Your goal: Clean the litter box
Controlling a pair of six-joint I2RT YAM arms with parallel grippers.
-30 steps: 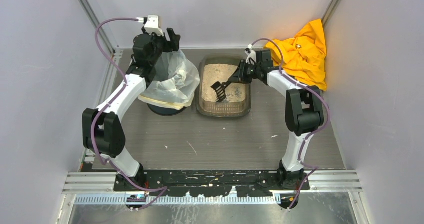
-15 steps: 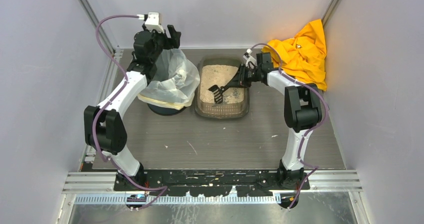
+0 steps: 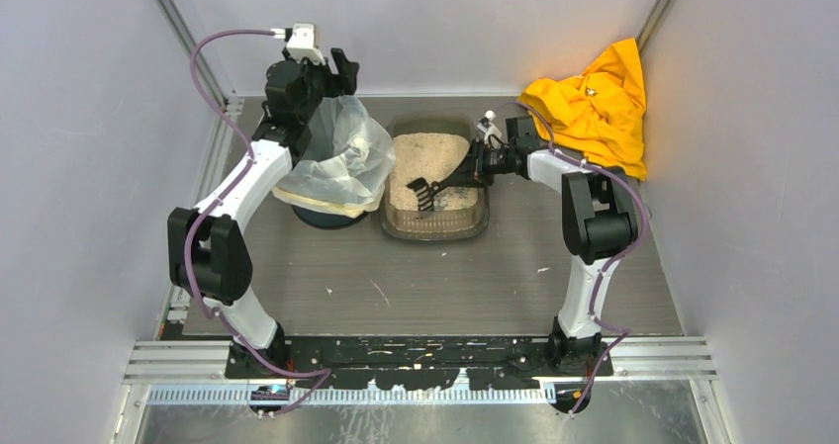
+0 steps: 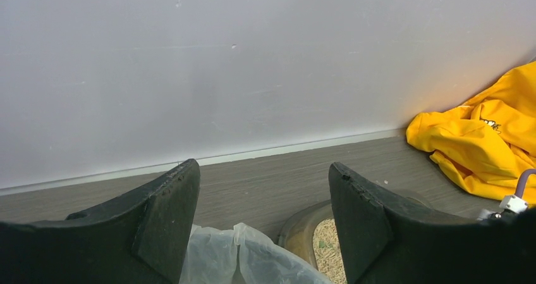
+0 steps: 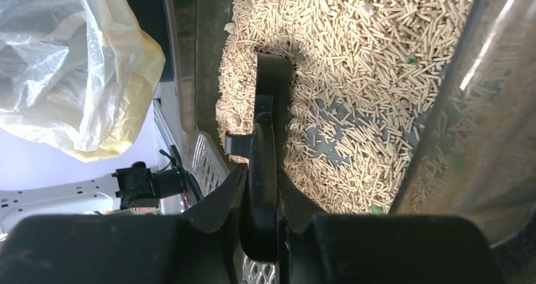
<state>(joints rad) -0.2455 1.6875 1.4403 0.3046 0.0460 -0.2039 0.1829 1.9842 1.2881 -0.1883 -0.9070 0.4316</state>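
The litter box is a translucent brown tray of pale pellets, in the middle of the table's far half. A small black slotted scoop lies inside it, its head down in the pellets. My right gripper is shut on the scoop's handle at the tray's right wall. The scoop's blade digs into the litter and has bared a patch of tray floor. My left gripper hangs open with nothing in it, above the far rim of the bin; its fingers frame the bag and the tray's corner.
A round bin lined with a white plastic bag stands just left of the tray, touching it. A crumpled yellow cloth lies in the back right corner. Walls close in the back and both sides. A few crumbs dot the table.
My right gripper has pulled nearer and dragged the scoop with it through the pellets. The tray has slid a little to the left and nearer. The left gripper has lifted slightly.
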